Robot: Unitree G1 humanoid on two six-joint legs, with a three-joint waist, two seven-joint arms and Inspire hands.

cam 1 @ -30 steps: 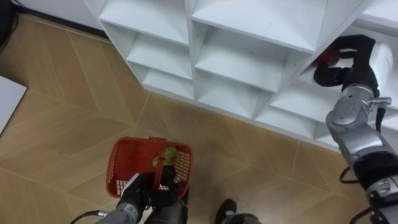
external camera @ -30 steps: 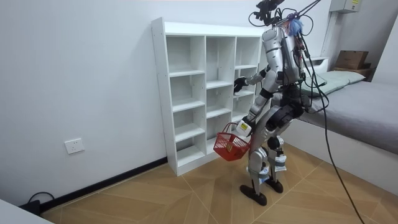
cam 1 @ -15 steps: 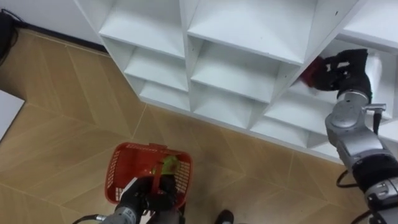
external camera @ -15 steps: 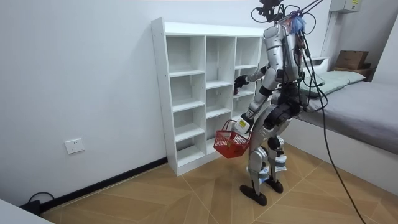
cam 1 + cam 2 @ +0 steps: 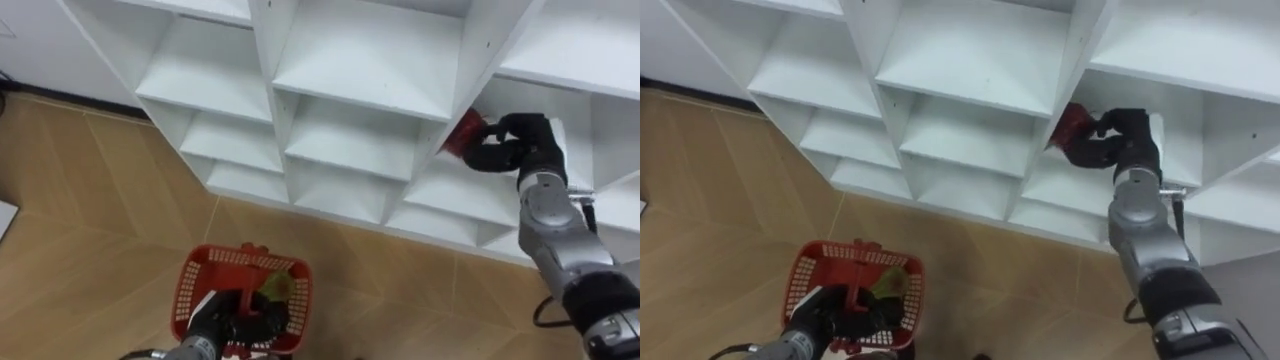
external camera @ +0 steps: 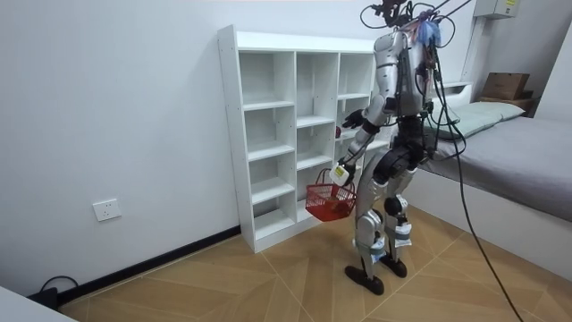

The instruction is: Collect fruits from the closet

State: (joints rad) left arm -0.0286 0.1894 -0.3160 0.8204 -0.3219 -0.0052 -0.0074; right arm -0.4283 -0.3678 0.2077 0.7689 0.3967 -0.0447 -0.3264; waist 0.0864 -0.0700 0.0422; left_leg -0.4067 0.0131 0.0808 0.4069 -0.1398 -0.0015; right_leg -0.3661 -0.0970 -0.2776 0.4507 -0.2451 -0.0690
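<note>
1. Facing a tall white open-fronted cubby closet (image 5: 370, 60), close up to it in the room view, on a herringbone wooden floor (image 5: 90, 200).
2. Carrying a red plastic mesh basket (image 5: 186, 295) low on the left side, well below and well apart from the shelf being worked.
3. Left hand (image 5: 240, 322) clamped round the basket's handle, fingers curled under it.
4. Right hand (image 5: 520, 150) reaching into a right-column compartment, dark fingers just off a small round red fruit (image 5: 463, 132), just beside the white upright divider (image 5: 478, 60) at the compartment's mouth.
5. Already in the basket: a yellow-green fruit (image 5: 277, 287), lying against the far wall.
6. Judged step: opening the right hand at the red fruit.
7. Likely trouble:
   - Clipping the divider on the way out, given how near it the fruit sits; could knock the fruit out of place.

   - Tilting or swinging the hanging basket while leaning; could roll the yellow-green fruit out.
</note>
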